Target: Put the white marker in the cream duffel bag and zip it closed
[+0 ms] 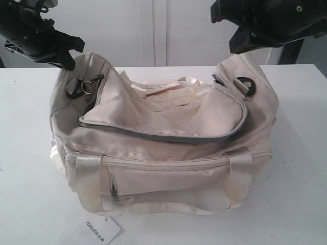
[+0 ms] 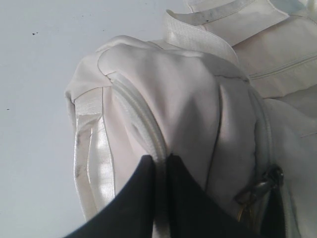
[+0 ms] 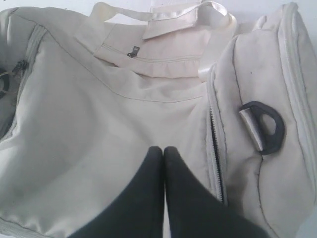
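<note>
The cream duffel bag point(image 1: 168, 173) is pinched at one end by the left gripper point(image 2: 158, 159), seemingly braced for zipping; the right gripper point(image 3: 162, 150) is closed on nothing.

White table point(image 1: 30, 153), pale wall point(image 1: 117, 30) behind with vertical panel seams, soft even light

Your exterior camera faces the long front side of the cream duffel bag point(image 1: 168, 148) from slightly above, far enough back to take in all of it. Your left wrist camera rides close behind the left gripper point(image 2: 159, 158), looking past the jaws at one end of the bag. Your right wrist camera looks past the right gripper point(image 3: 163, 148). Beyond its jaws lies the top flap, and beside them the black ring point(image 3: 267, 126), which your exterior view also shows.
</note>
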{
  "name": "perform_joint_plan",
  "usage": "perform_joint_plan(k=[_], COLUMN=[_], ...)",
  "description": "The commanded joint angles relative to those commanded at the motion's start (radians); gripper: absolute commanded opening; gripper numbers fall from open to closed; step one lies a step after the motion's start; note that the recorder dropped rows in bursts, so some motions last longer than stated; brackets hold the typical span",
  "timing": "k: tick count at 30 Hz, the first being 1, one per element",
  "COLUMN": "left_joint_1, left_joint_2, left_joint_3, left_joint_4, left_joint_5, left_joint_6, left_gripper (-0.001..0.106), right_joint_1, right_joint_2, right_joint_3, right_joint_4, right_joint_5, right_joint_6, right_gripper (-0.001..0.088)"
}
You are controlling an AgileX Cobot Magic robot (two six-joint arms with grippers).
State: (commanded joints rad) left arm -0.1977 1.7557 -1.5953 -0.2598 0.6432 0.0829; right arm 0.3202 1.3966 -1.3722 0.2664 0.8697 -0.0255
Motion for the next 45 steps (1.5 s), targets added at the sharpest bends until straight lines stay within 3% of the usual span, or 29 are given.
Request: perform_joint_plan(k=[10,20,23,28,30,34,39,45], left_joint_1=[0.000,0.000,0.000,0.000,0.000,0.000,0.017,0.097], left_joint_2=[0.000,0.000,0.000,0.000,0.000,0.000,0.000,0.002], left_joint_3=[0.000,0.000,0.000,-0.009,-0.012,-0.014,-0.023,-0.023], left_joint_4=[0.000,0.000,-0.003,-0.011,-0.100,-0.329,-0.435,-0.633], left_joint_5=[0.000,0.000,-0.053,0.022,0.071,0.084,0.116,0.182], left_joint_6=[0.000,0.000,0.003,0.003,0.008,0.153,0.210,0.264], left_gripper=[0.000,0.000,0.000,0.000,0.000,0.000,0.000,0.000], right_joint_1=[-0.002,-0.002,-0.002,-0.002,-0.002,-0.002,-0.002,-0.002], right_joint_2=[0.004,0.004,0.004,0.004,0.004,0.004,0.004,0.006], right_joint_3=[0.000,0.000,0.000,0.000,0.000,0.000,0.000,0.000], right_joint_4=[0.004,0.002,0.002,0.002,0.002,0.002,0.002,0.018], right_joint_5=[0.011,0.105,0.120,0.120,0.118,0.120,0.120,0.109], right_joint_6=[-0.060,-0.095,-0.095,-0.102,-0.102,-0.102,-0.102,-0.104], right_gripper=[0.0000,0.0000,0.0000,0.0000,0.0000,0.0000,0.0000,0.0000])
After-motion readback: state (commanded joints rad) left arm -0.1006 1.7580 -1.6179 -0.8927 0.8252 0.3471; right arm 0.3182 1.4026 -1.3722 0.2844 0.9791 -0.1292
